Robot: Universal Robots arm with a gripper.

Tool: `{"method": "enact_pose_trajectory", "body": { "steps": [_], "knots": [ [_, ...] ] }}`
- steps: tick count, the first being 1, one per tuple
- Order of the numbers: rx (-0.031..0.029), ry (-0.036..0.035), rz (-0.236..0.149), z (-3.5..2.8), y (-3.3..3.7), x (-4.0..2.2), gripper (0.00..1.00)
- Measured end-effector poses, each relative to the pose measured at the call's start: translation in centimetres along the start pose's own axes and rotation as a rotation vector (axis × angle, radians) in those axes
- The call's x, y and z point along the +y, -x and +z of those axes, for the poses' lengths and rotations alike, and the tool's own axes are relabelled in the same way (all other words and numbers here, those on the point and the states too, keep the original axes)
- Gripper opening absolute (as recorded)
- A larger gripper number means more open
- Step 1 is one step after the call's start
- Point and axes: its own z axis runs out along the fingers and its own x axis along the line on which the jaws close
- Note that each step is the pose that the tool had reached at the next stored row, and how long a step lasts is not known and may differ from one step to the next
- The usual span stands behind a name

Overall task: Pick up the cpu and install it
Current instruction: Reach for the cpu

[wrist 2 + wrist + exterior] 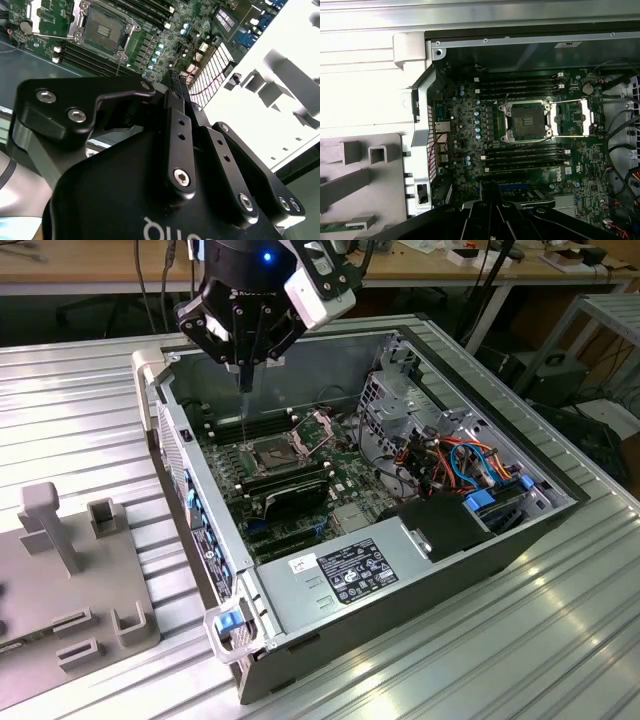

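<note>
Overall, an open computer case (420, 590) lies on the ribbed metal surface (560, 640), holding an exposed motherboard (465, 125). A grey slotted fixture (70, 570) sits just beside the case. The socket (529, 121) shows a dark bed with its frame (574, 117) hinged back and open room above. The gripper (245, 378) hangs over the board, jaws drawn narrow. The cpu's position cannot be told.
</note>
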Motion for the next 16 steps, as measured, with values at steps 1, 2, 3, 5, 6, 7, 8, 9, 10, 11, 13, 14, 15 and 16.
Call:
{"method": "enact_pose_trajectory", "body": {
  "steps": [1,2,3,5,6,7,8,9,10,11,13,14,15,16],
  "knots": [
    [-0.0001,0.0,0.0,0.0,-0.05,0.0,0.11],
    [-0.0001,0.0,0.0,0.0,-0.12,-0.01,0.11],
    [0.0,0.0,0.0,-0.01,-0.28,-0.02,0.11],
    [0.0,0.0,0.0,-0.01,-0.47,-0.04,0.11],
    [0.0,-0.0001,0.0,-0.02,-0.56,-0.04,0.11],
    [-0.0001,0.0,0.0,-0.02,-0.77,-0.06,0.11],
    [-0.0001,0.0001,0.0,-0.02,-0.87,-0.07,0.11],
    [-0.0001,0.0,0.0,-0.03,-0.99,-0.07,0.11],
    [-0.0001,0.0,0.0,-0.03,-1.12,-0.08,0.11],
    [-0.0001,0.0,0.0,-0.03,-1.22,-0.09,0.11],
    [-0.0001,0.0001,0.0,-0.05,-2.12,-0.16,0.11],
    [-0.0001,0.0,0.0,-0.06,-2.34,-0.18,0.11],
    [0.0,0.0,0.0,-0.07,-2.77,-0.21,0.11],
    [-0.0001,0.0,0.0,-0.07,-2.87,-0.21,0.11]
  ]
}}
